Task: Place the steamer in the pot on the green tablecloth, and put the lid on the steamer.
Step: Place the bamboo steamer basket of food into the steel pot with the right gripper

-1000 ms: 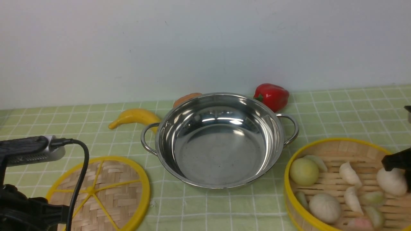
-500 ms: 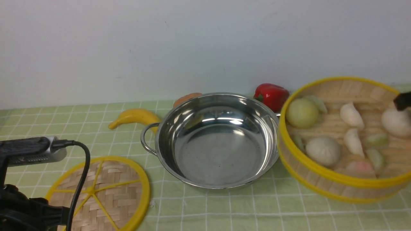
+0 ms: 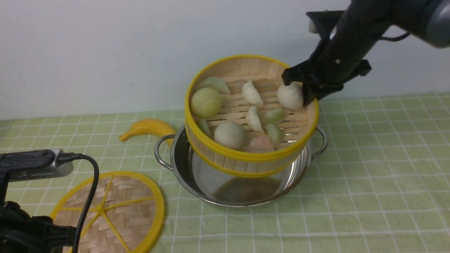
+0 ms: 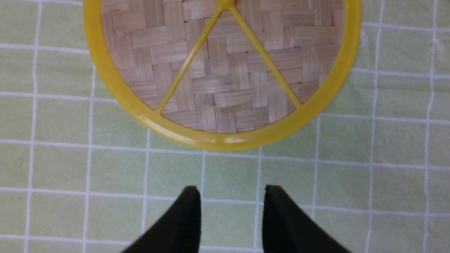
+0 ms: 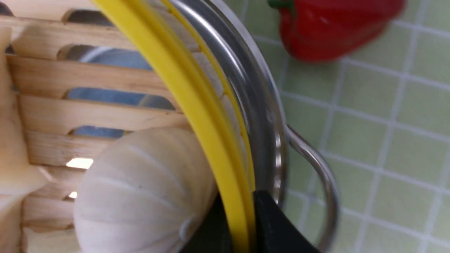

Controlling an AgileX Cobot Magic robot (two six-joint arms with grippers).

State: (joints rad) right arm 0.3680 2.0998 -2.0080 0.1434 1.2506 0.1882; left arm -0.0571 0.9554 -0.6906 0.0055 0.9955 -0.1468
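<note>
Bamboo over steel: your right arm [image 3: 351,38] holds the steamer [image 3: 228,160] tilted above the pot [image 3: 182,168], its open top leaning toward the front camera. The right jaws pinch the steamer's yellow rim at about 2 o'clock, one black fingertip [image 5: 274,225] outside the wall and the other inside, pressed against a white bun [image 3: 290,96]. More buns and dumplings lie on the slatted floor. From the front the steamer's near edge sits inside the outline of the pot's rim, and a dark reflection shows on the pot's floor. You cannot tell from these views whether bamboo touches steel.

The pot stands on the green tablecloth [image 3: 369,168] covering the counter, both loop handles showing past the steamer's sides. The lid [image 3: 119,207] lies flat on the cloth at about 8 o'clock from the pot, well apart from it. A banana [image 3: 146,128] rests at 10 o'clock, close to the pot's left handle. A red pepper [image 5: 337,24] lies on the cloth near the pot, clear of its rim.

Your left jaws are spread and empty — their black fingertips [image 4: 190,214] hover over bare cloth just beside the lid's rim, not touching it.
</note>
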